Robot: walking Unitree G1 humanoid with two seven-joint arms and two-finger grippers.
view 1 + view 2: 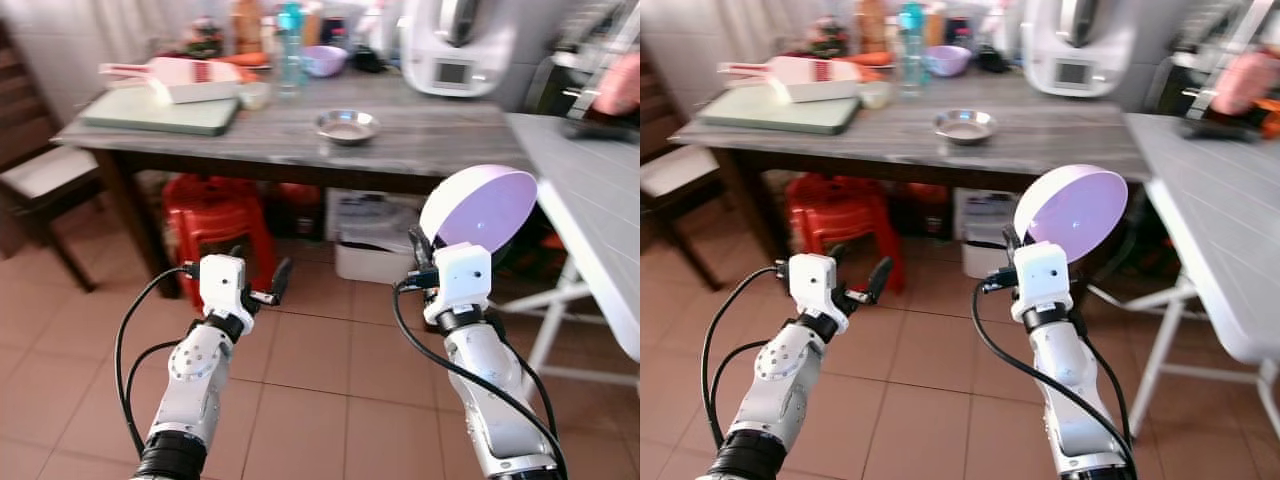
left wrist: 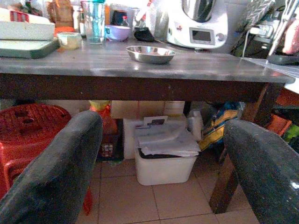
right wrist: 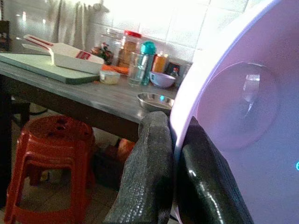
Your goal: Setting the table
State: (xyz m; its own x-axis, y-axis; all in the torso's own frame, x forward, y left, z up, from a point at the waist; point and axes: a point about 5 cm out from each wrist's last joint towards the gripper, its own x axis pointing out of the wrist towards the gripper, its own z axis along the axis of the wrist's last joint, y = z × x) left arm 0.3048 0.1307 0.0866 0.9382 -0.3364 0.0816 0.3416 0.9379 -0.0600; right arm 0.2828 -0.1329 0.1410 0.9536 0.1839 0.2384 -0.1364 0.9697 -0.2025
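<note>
Domestic kitchen. Ahead of the right claw (image 1: pixel 424 262) stands a dark wooden table (image 1: pixel 420 140) carrying a white food processor (image 1: pixel 455 45), a steel bowl (image 1: pixel 346 126), a cutting board (image 1: pixel 160 110), jars (image 3: pixel 130 46) and a water bottle (image 1: pixel 290 45). White wall tiles (image 3: pixel 187 21) run behind it. Under the table, beyond the left claw (image 1: pixel 262 283), sit a red plastic stool (image 1: pixel 215 230) and a storage bin (image 2: pixel 163 161). The floor (image 1: pixel 320 380) is terracotta tile.

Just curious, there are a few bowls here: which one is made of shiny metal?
The steel bowl standing alone mid-table; the other two, one at the back and one in the right gripper, are purple.
</note>
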